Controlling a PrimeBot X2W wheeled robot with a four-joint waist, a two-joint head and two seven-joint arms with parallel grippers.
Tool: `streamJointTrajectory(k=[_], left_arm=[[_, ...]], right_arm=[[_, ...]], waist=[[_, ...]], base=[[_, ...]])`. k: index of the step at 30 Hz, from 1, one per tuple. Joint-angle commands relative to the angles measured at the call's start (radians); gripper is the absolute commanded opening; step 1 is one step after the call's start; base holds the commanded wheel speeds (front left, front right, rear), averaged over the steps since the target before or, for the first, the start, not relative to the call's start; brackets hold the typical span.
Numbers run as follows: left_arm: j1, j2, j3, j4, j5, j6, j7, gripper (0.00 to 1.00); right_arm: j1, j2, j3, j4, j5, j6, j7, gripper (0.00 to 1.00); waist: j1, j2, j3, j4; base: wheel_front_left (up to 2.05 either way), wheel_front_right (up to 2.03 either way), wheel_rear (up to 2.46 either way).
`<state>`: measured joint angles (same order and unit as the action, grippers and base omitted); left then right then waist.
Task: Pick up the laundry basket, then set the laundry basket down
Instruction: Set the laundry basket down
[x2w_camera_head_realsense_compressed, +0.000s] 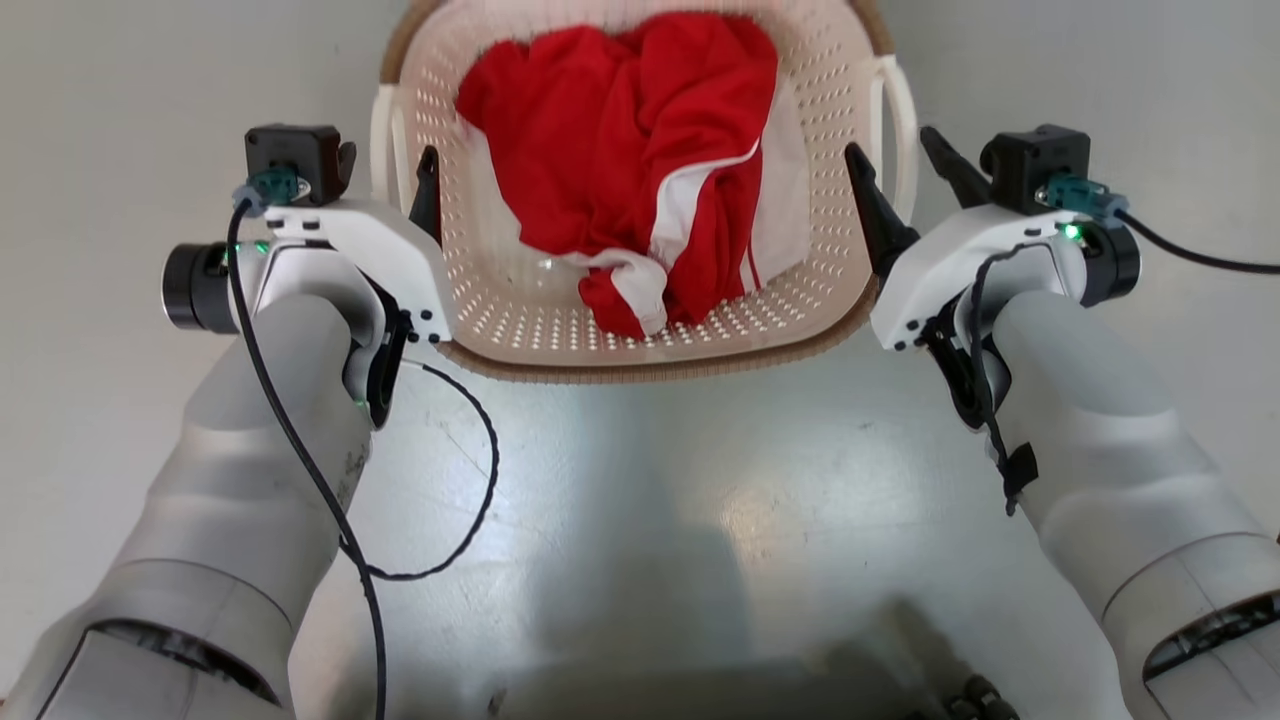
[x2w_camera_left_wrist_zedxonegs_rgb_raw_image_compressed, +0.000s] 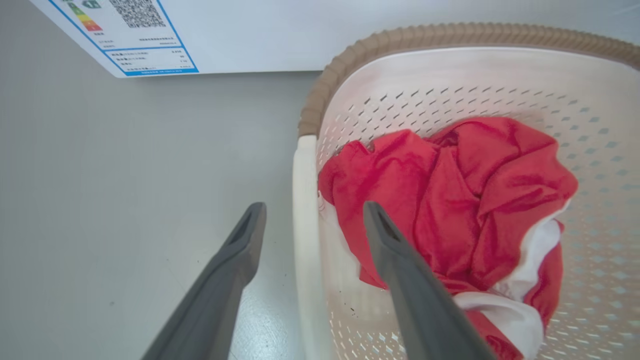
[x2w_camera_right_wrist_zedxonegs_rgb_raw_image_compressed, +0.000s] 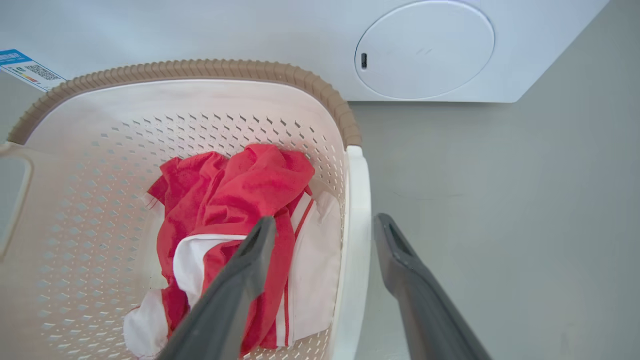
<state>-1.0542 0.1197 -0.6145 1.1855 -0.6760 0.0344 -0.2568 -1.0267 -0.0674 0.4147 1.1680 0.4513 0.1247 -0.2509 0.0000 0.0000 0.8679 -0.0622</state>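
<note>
Both claws gape: left gripper (x2w_camera_left_wrist_zedxonegs_rgb_raw_image_compressed: 314, 210) straddles the handle (x2w_camera_left_wrist_zedxonegs_rgb_raw_image_compressed: 305, 200) at the basket's (x2w_camera_head_realsense_compressed: 500, 300) nine o'clock, right gripper (x2w_camera_right_wrist_zedxonegs_rgb_raw_image_compressed: 325, 223) the one at three, neither gripping. Basket rests on the floor (x2w_camera_head_realsense_compressed: 640, 480) before the washer (x2w_camera_right_wrist_zedxonegs_rgb_raw_image_compressed: 250, 30), red shirt (x2w_camera_head_realsense_compressed: 640, 150) inside. Best close both together, then lift level.

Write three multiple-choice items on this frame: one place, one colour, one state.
1. Where does the red garment lie? A on the floor; B inside the laundry basket; C over a forearm.
2. Colour of the basket's rim? A blue; B black; C brown.
3. The left gripper and right gripper are: A open, astride the handles; B shut on the handles; C shut on cloth.
Answers: B, perforated walls surround it; C, a brown woven-look band; A, each handle stands between spread fingers.
</note>
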Motion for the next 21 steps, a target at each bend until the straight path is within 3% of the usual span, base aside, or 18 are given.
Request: streamJointTrajectory(k=[1,8,21], left_arm=[[0.039,0.025,0.024,-0.018,0.008,0.009,-0.005,1.0],[0.095,0.027,0.063,-0.066,0.02,0.013,-0.005,1.0],[0.301,0.021,0.2,-0.223,0.077,0.014,-0.005,1.0]], right_arm=[[0.061,0.017,-0.006,-0.018,-0.019,0.006,-0.011,1.0],[0.112,0.017,-0.104,-0.062,-0.116,0.006,-0.011,1.0],[0.319,0.016,-0.358,-0.259,-0.322,0.006,-0.011,1.0]], waist=[[0.0,0.0,-0.041,0.0],[0.0,0.0,-0.15,0.004],[0.0,0.0,-0.428,0.02]], base=[[0.0,0.0,0.0],[0.0,0.0,0.0],[0.0,0.0,0.0]])
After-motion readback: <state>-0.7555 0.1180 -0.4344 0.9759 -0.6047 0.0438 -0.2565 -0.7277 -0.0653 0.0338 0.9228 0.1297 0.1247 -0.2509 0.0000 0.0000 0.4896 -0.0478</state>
